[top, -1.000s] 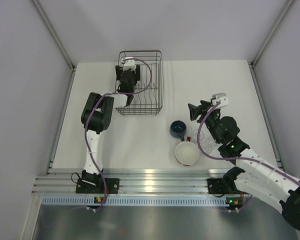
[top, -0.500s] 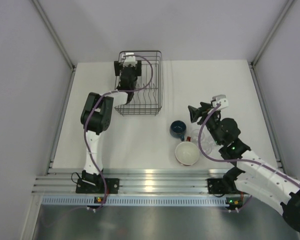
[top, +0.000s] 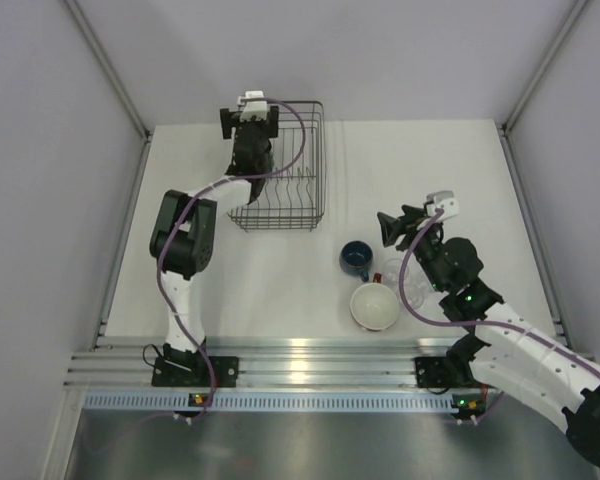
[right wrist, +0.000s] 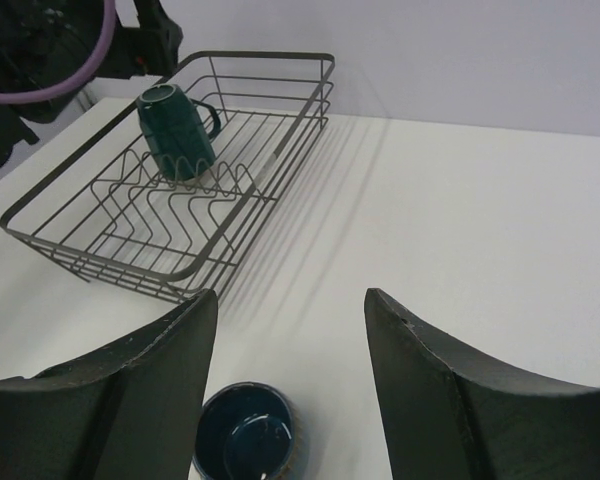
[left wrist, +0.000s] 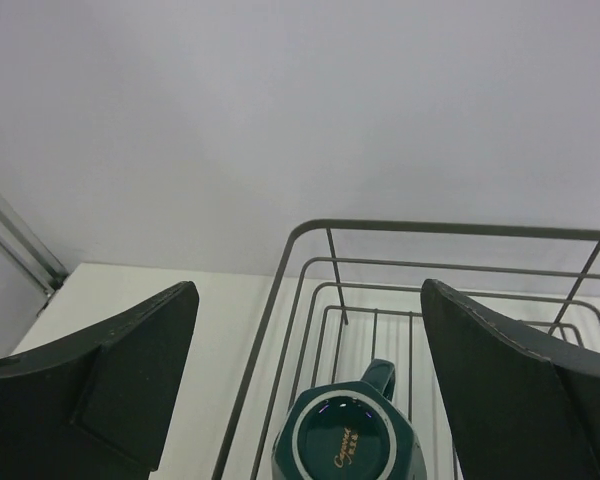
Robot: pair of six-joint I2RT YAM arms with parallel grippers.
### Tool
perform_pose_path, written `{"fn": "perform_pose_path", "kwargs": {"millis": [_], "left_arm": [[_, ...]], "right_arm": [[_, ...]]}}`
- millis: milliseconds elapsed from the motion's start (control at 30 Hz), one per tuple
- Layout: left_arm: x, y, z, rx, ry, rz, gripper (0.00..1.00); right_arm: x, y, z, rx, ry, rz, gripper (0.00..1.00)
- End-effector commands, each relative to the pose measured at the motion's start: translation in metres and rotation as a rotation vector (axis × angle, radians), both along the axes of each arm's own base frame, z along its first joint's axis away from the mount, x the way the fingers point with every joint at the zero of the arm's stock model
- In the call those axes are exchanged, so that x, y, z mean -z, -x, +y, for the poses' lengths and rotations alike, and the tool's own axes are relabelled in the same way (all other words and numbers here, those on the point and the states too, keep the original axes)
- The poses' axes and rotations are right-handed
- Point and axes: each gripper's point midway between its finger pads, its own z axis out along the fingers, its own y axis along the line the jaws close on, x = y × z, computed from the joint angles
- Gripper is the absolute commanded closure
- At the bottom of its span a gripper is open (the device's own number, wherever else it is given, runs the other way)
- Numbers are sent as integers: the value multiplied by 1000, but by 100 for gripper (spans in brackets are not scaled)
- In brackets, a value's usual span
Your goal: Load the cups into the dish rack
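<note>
White tabletop lay between pale grey walls, with my two bases bolted at its near edge.

At the far left of it stood the rectangular dark wire dish rack, and inside the rack, toward its far left corner, the glossy teal mug sat mouth down against the row of upright prongs, its handle pointing to the far side. My left wrist camera looked level toward the far wall, with the mug's ringed base low in view.

My left gripper hung directly above that mug, over the rack's far left end, its two dark fingers spread wide apart and touching nothing.

Well to the right of the rack, on the bare tabletop, the other cups waited upright: the small dark-blue handled cup, the big round cup with a white inside just near of it, and the small clear glasses beside both, on their right. My right arm partly covered the glasses, so I could not count them.

My right gripper hovered just far and right of the dark-blue cup, pointing left toward the rack, jaws parted and empty. From that wrist I saw the blue cup's rim low between my fingers.
</note>
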Motion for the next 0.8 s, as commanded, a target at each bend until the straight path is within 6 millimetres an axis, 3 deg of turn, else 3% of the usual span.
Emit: {"fn": "perform_pose_path", "kwargs": {"millis": [0,167,367,533,767], "left_arm": [[-91,31,7,-17,91,-185,1],[-122,59,9,-8,164,-237,1],[-153,94,-2,52,202,-282,1],[-133,122,-10,115,302,-226,1],[-110,144,-24,194,373,-117,1]], "right_arm": [[-8,4,4,-21,-8,-11,39],[-4,5,5,-27,14,10,39],[7,6,6,-33,49,59,38],[10,6,7,-37,66,92,38],[21,6,13,-65,120,175,38]]}}
